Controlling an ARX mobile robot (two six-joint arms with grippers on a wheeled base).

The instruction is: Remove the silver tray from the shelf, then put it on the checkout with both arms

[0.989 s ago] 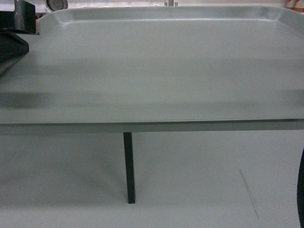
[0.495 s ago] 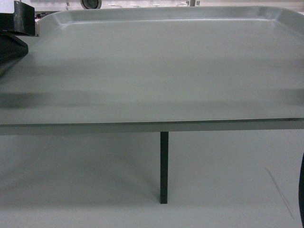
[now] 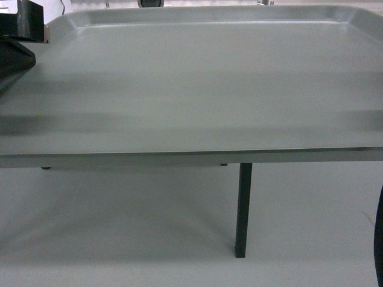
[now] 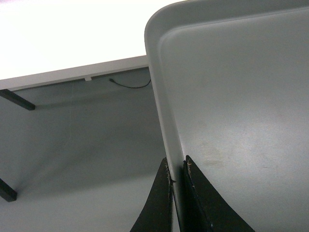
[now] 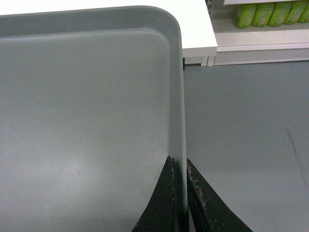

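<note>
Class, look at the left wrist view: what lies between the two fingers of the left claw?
The silver tray: its raised left rim runs down between the fingers of the left claw, which pinch it from either side.

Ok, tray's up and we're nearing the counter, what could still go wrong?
1. Each gripper, left and right, pinches only the thin side rim of the tray; uneven arm motion could probably twist it loose.
2. The tray hangs over grey floor, only its far corners near the white counter; releasing now would drop it.
3. The tray fills the head view, so the dark leg below could catch the base.
</note>
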